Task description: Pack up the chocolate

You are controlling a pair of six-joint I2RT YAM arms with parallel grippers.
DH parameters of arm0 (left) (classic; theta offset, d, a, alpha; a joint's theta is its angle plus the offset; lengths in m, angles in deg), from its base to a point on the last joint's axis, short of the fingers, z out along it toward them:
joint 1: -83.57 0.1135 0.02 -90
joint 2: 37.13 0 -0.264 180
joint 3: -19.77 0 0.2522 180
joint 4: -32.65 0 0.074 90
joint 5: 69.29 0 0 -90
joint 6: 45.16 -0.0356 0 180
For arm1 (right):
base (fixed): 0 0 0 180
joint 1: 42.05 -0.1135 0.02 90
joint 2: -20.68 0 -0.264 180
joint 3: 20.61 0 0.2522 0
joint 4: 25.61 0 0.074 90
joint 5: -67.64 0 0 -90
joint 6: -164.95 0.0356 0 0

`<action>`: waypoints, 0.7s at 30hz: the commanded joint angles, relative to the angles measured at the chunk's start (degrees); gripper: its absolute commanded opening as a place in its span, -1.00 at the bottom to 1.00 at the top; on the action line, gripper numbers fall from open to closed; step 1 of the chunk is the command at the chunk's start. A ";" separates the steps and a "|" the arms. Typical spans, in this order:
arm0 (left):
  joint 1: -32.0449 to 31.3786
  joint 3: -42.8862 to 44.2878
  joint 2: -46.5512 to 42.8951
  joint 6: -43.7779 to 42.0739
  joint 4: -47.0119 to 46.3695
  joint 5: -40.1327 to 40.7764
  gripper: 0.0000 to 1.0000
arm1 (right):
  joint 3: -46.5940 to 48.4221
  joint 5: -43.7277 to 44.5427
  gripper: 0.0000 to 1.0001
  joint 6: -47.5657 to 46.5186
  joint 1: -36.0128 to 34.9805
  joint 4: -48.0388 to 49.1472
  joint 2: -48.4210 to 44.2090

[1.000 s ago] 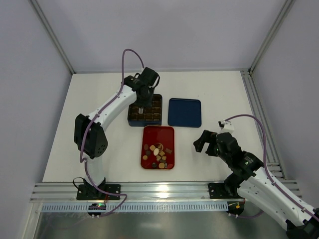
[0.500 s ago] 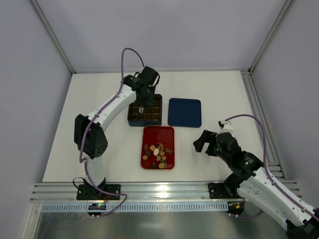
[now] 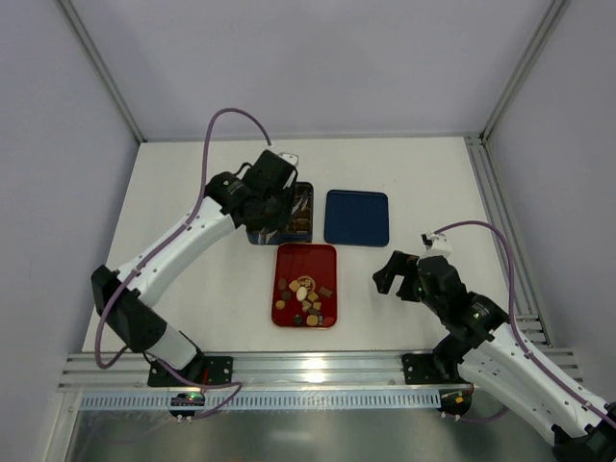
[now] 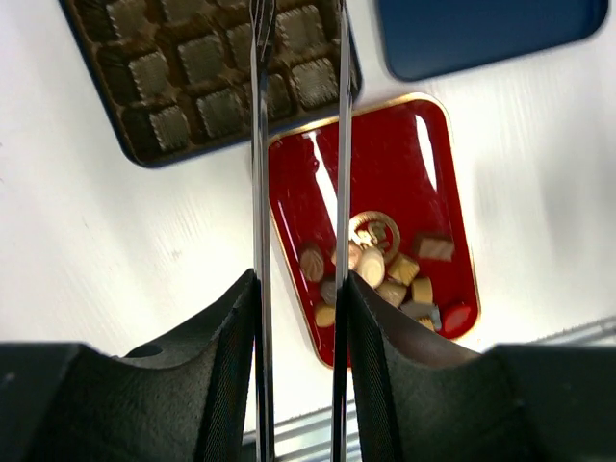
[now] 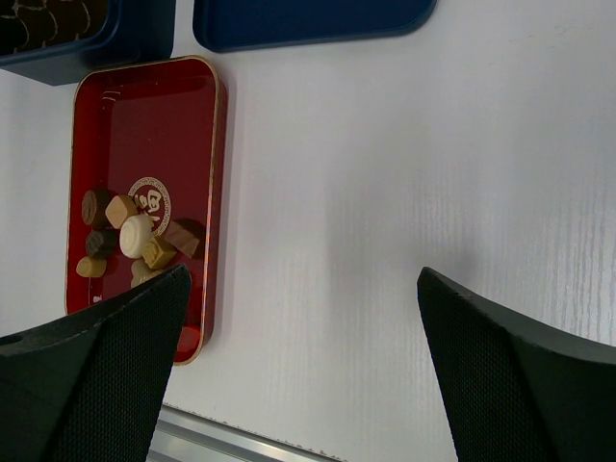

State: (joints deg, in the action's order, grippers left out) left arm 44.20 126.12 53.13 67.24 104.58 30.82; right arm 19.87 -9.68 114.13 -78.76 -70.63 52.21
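Note:
The chocolate [image 3: 304, 296] is several small brown, tan and cream pieces heaped at the near end of a red tray [image 3: 305, 260]. It also shows as chocolate [image 4: 375, 265] and chocolate [image 5: 130, 236] in the wrist views. My left gripper [image 3: 274, 197] hovers over the left part of the dark gridded box [image 3: 300, 210]. The left gripper [image 4: 300, 289] is shut on a pair of thin metal tweezers [image 4: 260, 144]. The tweezers' blades stand apart with nothing between them, their tips over the box [image 4: 192, 67]. My right gripper [image 3: 397, 274] stands open and empty over bare table to the right of the tray.
A blue lid [image 3: 356, 217] lies right of the box, behind the red tray [image 5: 144, 125]. An aluminium rail [image 3: 308, 371] runs along the near edge, and frame posts stand at the back corners. White table [image 5: 385, 192] lies under the right gripper [image 5: 303, 274].
The left arm has swung its elbow down and to the left, and its gripper has shifted left and slightly nearer over the box. The right arm has not moved.

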 commanded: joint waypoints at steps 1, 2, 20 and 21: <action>-4.82 -4.87 -6.49 2.83 -0.16 -0.53 -0.21 | 0.35 0.06 0.99 0.02 -0.21 2.53 0.02; -5.88 -7.06 -7.54 3.35 0.18 -0.18 -0.21 | 0.26 0.06 0.99 -0.07 -0.21 2.53 0.11; -27.77 -24.13 -22.84 15.83 2.30 2.55 -0.21 | -0.53 0.76 0.99 0.81 -0.20 1.82 -1.03; -29.51 -24.48 -23.11 16.88 2.47 2.90 -0.21 | -0.70 0.76 0.99 0.99 -0.21 1.91 -1.03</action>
State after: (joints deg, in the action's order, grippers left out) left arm 17.44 102.48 31.56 80.37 107.01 32.26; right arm 19.46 -9.65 114.37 -78.76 -70.63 51.66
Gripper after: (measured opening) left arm 0.398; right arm 0.996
